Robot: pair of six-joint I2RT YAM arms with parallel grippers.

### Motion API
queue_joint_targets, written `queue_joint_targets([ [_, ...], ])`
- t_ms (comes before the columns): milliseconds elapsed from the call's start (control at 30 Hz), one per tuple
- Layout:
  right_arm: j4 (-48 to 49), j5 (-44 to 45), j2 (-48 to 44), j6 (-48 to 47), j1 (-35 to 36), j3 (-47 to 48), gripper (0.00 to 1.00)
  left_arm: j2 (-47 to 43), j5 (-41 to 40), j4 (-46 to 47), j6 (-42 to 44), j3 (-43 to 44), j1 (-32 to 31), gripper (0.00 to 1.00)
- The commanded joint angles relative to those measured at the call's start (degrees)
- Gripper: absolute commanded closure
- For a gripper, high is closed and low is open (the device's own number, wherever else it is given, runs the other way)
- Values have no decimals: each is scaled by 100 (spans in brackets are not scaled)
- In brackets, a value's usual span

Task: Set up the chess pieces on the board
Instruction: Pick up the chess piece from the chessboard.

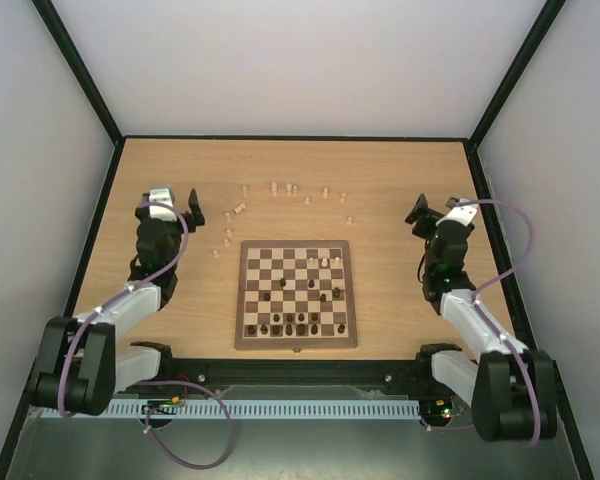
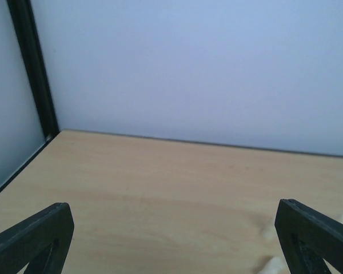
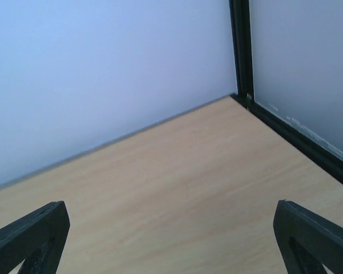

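The board [image 1: 296, 295] lies in the middle of the table near the front edge. Dark pieces [image 1: 298, 325] stand mostly in its near rows, a few further up. Two or three pale pieces [image 1: 330, 261] stand at its far right. Several pale pieces [image 1: 288, 189] lie scattered on the tabletop beyond and left of the board. My left gripper [image 1: 177, 206] is open and empty, left of the board; its wrist view shows blurred pale pieces [image 2: 271, 265] at the lower right. My right gripper [image 1: 432, 211] is open and empty, right of the board.
The light wood tabletop [image 1: 380, 170] is enclosed by white walls with black frame posts [image 1: 80, 70]. The left wrist view shows the back left corner [image 2: 51, 134], the right wrist view the back right corner [image 3: 243, 97]. A black rail [image 1: 300, 370] runs along the near edge.
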Motion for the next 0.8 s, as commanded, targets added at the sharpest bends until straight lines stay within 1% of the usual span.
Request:
queue_joint_targets([
  [0, -1749, -11, -859, 997, 20, 581, 1, -541, 297, -905, -386, 498, -310, 1],
  [100, -2475, -593, -1197, 1506, 20, 1086, 2, -691, 304, -1410, -428, 1012, -739, 1],
  [167, -3045, -1324, -1222, 1706, 20, 1677, 1, -696, 317, -1751, -553, 1427, -996, 0],
  [267, -3163, -2708, -1137, 1570, 20, 2038, 1, -605, 395, -2528, -1092, 2210, -1204, 0],
  [333, -3340, -3329, -1021, 1574, 17, 2214, 1, -445, 583, -3286, -1373, 2835, -1242, 0],
  [400, -3707, -3423, -957, 1848, 14, 2306, 2, -300, 794, -4022, -1586, 3254, -1302, 1],
  [433, -3835, -3336, -1009, 2077, 12, 2278, 1, -289, 986, -4118, -1644, 3336, -1365, 1],
  [467, -3877, -3325, -1101, 2317, 12, 2208, 1, -343, 1074, -4176, -1716, 3353, -1455, 1],
  [533, -3871, -3694, -1260, 2330, 12, 2175, 1, -493, 1297, -4227, -1786, 3243, -1542, 0],
  [667, -4642, -4280, -1075, 1980, 18, 2699, 2, -843, 1300, -4669, -2015, 2913, -1549, 0],
  [767, -5049, -4173, -841, 1683, 84, 2924, 2, -1304, 1570, -4137, -2359, 2187, -1541, 1],
])
